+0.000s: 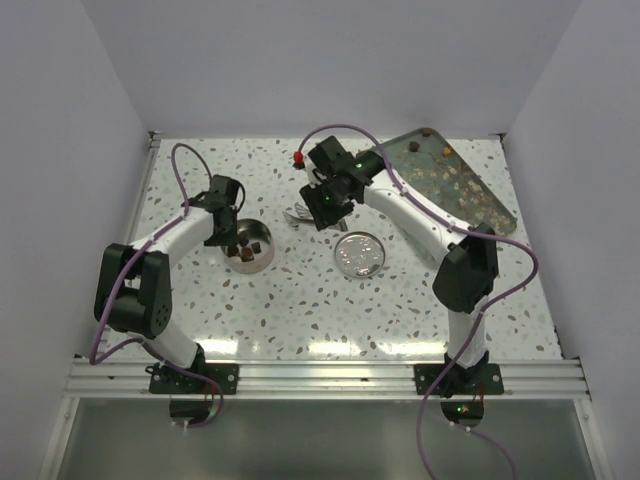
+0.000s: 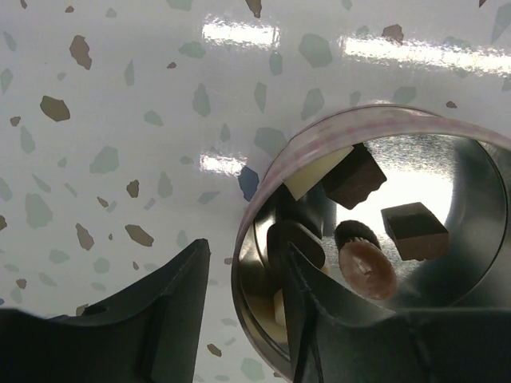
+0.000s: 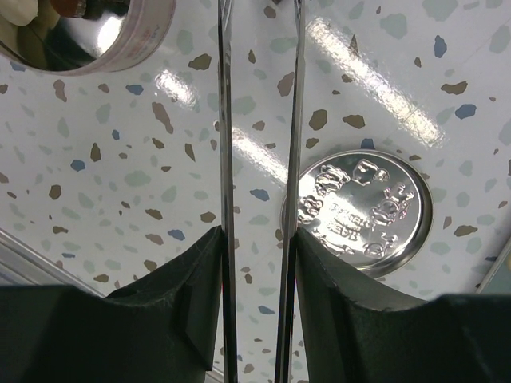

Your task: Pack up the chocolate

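A round metal tin [image 1: 256, 243] holds several chocolate lumps [image 2: 413, 231], dark brown with some cream pieces [image 2: 315, 171]. My left gripper [image 2: 247, 251] is open and straddles the tin's rim [image 2: 263, 171], one finger outside and one inside; it also shows in the top view [image 1: 228, 228]. My right gripper [image 3: 257, 235] holds metal tongs [image 3: 226, 120], whose two arms run up between the fingers; the tips are out of view. In the top view this gripper [image 1: 322, 208] hovers with the tongs [image 1: 298, 213] right of the tin. More chocolate [image 1: 470, 185] lies on a dark tray [image 1: 410, 160].
The tin's embossed lid [image 1: 358, 255] lies flat on the table right of the tin and also shows in the right wrist view [image 3: 363, 211]. A small red object [image 1: 299, 158] sits behind the right gripper. White walls enclose the table on three sides.
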Robot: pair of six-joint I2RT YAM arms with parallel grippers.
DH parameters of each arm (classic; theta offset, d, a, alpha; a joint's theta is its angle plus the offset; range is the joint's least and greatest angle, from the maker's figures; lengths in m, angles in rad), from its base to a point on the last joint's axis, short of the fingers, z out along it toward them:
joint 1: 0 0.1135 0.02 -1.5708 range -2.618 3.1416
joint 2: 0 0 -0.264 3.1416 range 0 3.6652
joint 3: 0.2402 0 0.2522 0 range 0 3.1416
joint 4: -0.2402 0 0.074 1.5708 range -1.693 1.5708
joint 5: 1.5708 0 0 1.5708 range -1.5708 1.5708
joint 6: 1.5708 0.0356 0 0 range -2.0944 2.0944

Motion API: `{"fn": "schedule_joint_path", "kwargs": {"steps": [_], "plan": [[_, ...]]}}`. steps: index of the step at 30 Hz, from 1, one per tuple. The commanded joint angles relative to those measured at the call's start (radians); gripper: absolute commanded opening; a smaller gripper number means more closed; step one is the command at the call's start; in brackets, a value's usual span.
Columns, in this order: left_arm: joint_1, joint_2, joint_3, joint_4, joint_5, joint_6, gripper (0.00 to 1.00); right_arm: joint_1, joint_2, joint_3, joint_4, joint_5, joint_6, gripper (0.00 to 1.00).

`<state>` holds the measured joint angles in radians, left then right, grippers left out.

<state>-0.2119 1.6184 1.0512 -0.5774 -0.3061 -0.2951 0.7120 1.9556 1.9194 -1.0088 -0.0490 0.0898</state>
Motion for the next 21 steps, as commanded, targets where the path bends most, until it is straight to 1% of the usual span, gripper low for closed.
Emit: {"fn": "schedule_joint_path", "kwargs": {"steps": [1,4,7,12,17,20,21], "plan": [[-0.001,-0.018,0.023,0.01,0.013,0.004,0.47,0.006,0.003,-0.008,0.039,-0.011,0.001,0.42],[-0.001,-0.025,0.02,0.014,0.016,0.005,0.55,0.007,0.011,-0.013,0.045,0.003,-0.002,0.42],[-0.001,-0.028,0.018,0.017,0.019,-0.002,0.57,0.009,0.023,-0.011,0.045,0.012,-0.012,0.42],[-0.001,-0.035,0.016,0.021,0.025,-0.009,0.59,0.009,0.037,-0.026,0.062,0.015,-0.018,0.42],[-0.001,-0.045,0.013,0.027,0.019,-0.009,0.59,0.009,0.054,-0.039,0.067,0.026,-0.024,0.42],[-0.001,-0.046,0.007,0.028,0.03,-0.009,0.58,0.009,0.052,-0.043,0.064,0.034,-0.025,0.38],[-0.001,-0.048,0.006,0.03,0.032,-0.01,0.57,0.009,0.046,-0.051,0.067,0.04,-0.025,0.35]]}}
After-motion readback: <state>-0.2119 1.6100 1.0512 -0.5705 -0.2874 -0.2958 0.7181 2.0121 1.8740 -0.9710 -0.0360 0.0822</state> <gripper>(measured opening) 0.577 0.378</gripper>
